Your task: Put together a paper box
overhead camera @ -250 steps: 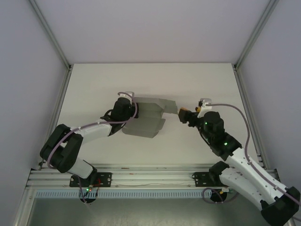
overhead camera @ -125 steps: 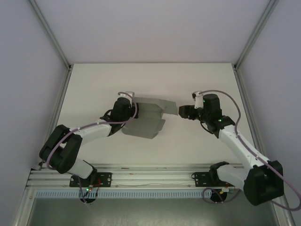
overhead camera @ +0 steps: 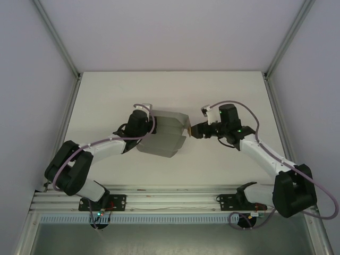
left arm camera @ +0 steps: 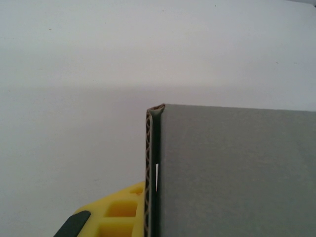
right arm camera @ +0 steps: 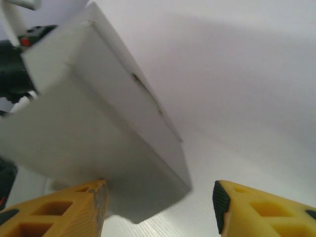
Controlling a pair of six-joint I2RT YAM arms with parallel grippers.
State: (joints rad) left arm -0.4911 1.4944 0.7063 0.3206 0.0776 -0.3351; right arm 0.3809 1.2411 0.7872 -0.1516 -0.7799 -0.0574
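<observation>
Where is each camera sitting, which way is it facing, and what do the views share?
Top external: above and behind the arms, looking down at the table; both arms show, left gripper and right gripper at the paper box.
Left wrist: on the left arm, looking along the box's grey side; one yellow finger shows against its edge.
Right wrist: on the right arm, facing the box's corner between its open fingers.
Shared: all three see the box.
</observation>
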